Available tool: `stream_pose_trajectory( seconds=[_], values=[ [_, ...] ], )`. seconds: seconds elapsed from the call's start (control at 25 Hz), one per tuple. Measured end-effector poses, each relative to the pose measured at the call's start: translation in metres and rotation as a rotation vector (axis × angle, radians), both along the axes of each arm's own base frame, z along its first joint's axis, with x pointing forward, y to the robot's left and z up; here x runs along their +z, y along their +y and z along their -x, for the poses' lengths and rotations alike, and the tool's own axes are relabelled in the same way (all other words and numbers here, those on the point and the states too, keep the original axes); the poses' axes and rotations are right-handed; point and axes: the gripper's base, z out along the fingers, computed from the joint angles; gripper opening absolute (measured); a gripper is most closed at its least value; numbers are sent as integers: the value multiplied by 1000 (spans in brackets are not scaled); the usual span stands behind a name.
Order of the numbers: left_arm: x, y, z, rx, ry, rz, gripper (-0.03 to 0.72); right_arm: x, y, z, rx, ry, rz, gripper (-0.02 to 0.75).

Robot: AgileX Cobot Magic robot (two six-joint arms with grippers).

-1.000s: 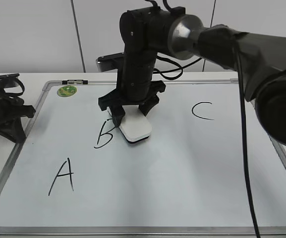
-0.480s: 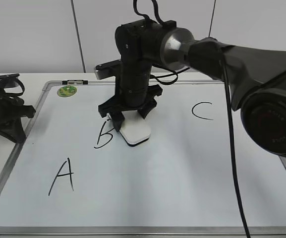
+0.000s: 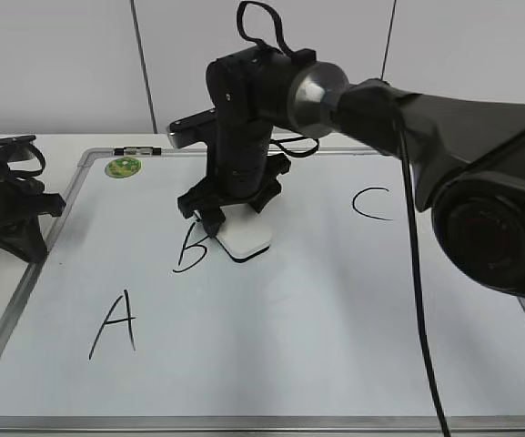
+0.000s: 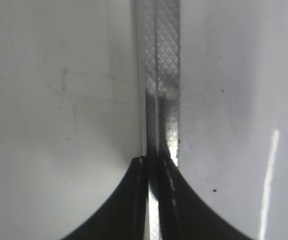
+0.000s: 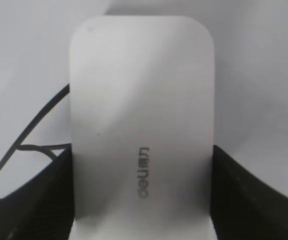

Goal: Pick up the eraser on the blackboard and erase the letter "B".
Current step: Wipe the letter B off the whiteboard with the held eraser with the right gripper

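The right tool (image 3: 232, 211) is clamped on the eraser (image 3: 245, 240), its fingers (image 5: 243, 200) pressing both long sides, with the eraser flat on the blackboard (image 3: 335, 319). The letter "B" (image 3: 192, 246) lies just beside the eraser, touching its edge. The left tool (image 4: 153, 165), well apart over the board's frame, has its jaws together.

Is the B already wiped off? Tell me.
No, the B is whole on the board, with the eraser held by the right gripper just beside it.
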Motion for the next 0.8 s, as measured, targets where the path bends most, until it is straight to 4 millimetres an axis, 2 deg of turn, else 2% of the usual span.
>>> stream_pose_trajectory(
  seconds=[0.32, 0.8],
  values=[
    [-1, 0, 0, 0, 2, 0, 11, -2, 10, 5, 34, -25, 24, 543],
    [-1, 0, 0, 0, 2, 0, 11, -6, 67, 48, 187, -55, 9, 543]
  ],
)
